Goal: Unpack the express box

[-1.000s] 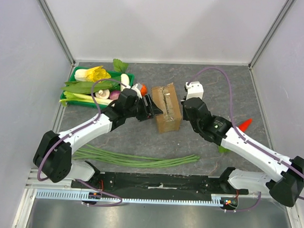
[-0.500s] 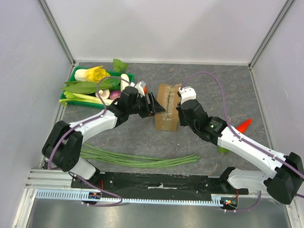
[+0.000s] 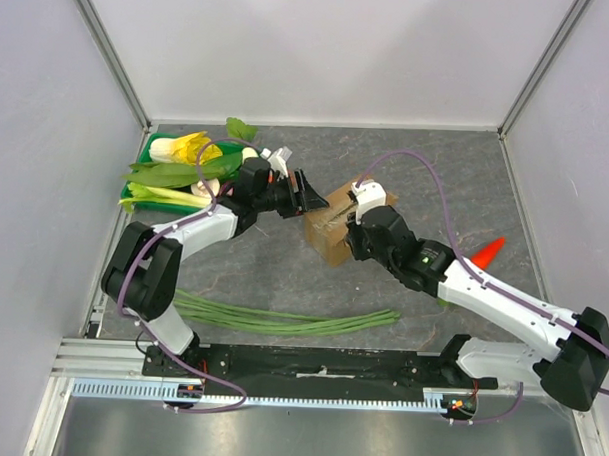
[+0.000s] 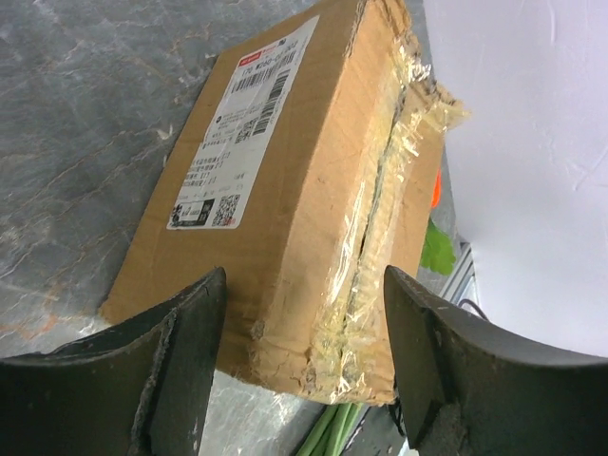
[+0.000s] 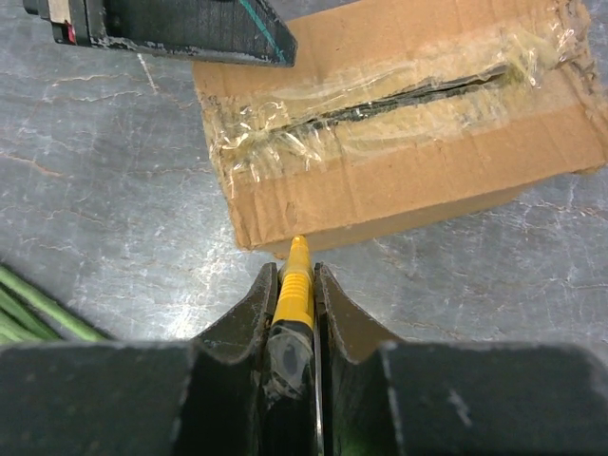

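Note:
The express box [image 3: 332, 226] is brown cardboard and lies skewed at mid-table. Its clear-taped top seam [image 5: 380, 95] is slit along its length. The left wrist view shows the box [image 4: 285, 190] with its white label [image 4: 237, 123] on one side. My left gripper [image 3: 308, 195] is open and empty just off the box's far-left corner, its fingers [image 4: 180, 323] on either side of that corner without touching it. My right gripper [image 3: 350, 238] is shut on a yellow cutter [image 5: 295, 280], whose tip is at the near edge of the box's top.
A green tray [image 3: 143, 198] of vegetables stands at the left rear. Long green beans [image 3: 281, 317] lie across the front. A red chilli [image 3: 490, 248] lies at the right. A loose green leaf [image 3: 240, 131] lies near the back wall.
The box has turned from upright to a skewed angle. My left gripper has drawn back to the far left of it. My right gripper has moved left along the box with the cutter.

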### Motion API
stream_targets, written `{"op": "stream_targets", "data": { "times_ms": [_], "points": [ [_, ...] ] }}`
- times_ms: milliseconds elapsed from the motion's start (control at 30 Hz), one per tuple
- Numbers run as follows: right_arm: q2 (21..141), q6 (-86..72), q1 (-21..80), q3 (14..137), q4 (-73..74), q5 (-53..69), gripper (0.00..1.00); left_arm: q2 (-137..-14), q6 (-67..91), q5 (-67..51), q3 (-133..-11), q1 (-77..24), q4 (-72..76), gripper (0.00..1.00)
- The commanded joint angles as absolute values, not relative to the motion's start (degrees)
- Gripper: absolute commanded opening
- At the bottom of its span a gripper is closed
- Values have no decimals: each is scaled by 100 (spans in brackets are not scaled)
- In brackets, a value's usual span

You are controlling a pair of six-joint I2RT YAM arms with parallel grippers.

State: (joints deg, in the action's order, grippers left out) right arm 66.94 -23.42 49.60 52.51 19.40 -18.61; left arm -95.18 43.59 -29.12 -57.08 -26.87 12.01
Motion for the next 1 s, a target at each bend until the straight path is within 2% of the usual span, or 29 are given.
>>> {"op": "stream_targets", "data": {
  "times_ms": [0, 333, 567, 833, 967],
  "points": [
    [6364, -2215, 4975, 5317, 1889, -1662, 0, -8966, 3631, -2796, -5915, -2584, 643, 72],
    [6117, -1864, 4975, 5633, 2373, -1064, 0, -8552, 3313, -2611, -5660, -2531, 70, 70],
    [6398, -1714, 4975, 6160, 2259, -1002, 0, -8789, 4006, -1951, -5915, -2522, -755, 59],
    [6706, -1696, 4975, 6249, 1776, -1090, 0, -8991, 4649, -2443, -5880, -2522, -580, 55],
    [6846, -1644, 4975, 6266, 1574, -1204, 0, -9079, 4922, -2566, -5915, -2522, -720, 49]
  ]
}}
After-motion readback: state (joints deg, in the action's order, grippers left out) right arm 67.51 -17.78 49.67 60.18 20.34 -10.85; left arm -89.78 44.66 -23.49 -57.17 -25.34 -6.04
